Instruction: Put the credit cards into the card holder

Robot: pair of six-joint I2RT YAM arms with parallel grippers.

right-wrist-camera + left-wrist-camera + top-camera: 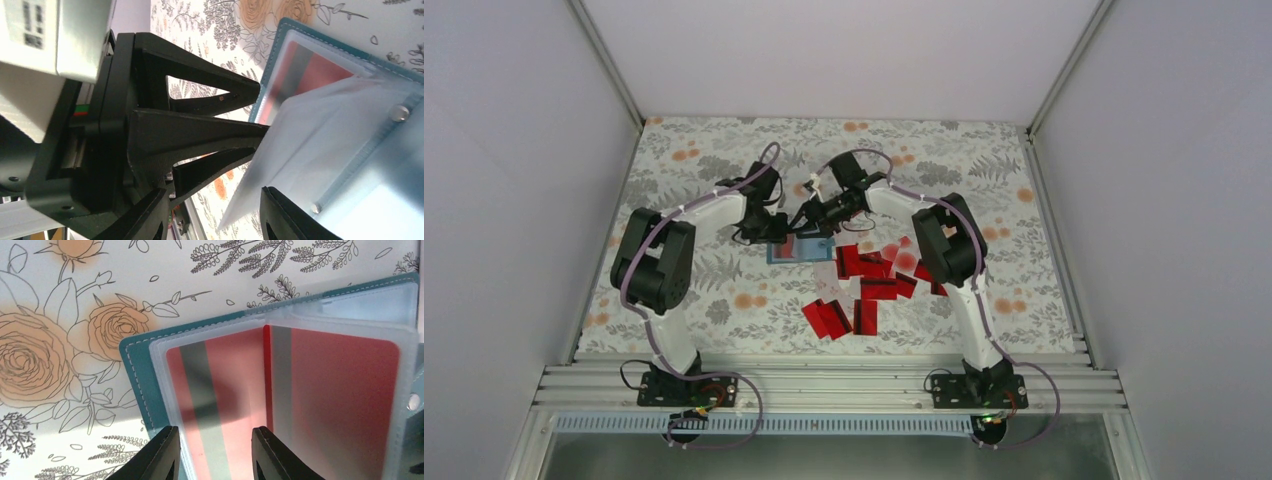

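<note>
Centrally, one opened card holder point(802, 250) is seen on the table point(724, 160), with two credit cards point(340, 390) sleeved inside. Roughly ten more are scattered just right. The left gripper point(214, 434) and the right gripper point(214, 194) are each held spread, with nothing pinched.

The table point(724, 160) carries a pale cloth printed with grey leaves and orange roses. Plain white walls point(514, 150) stand at its left, far and right edges. A ribbed metal rail point(824, 385) runs along its near edge. The light is soft and even.

Open card holder point(281, 31); frosted sleeve point(320, 130) raised between fingers point(145, 220) of right hand point(214, 195).
</note>
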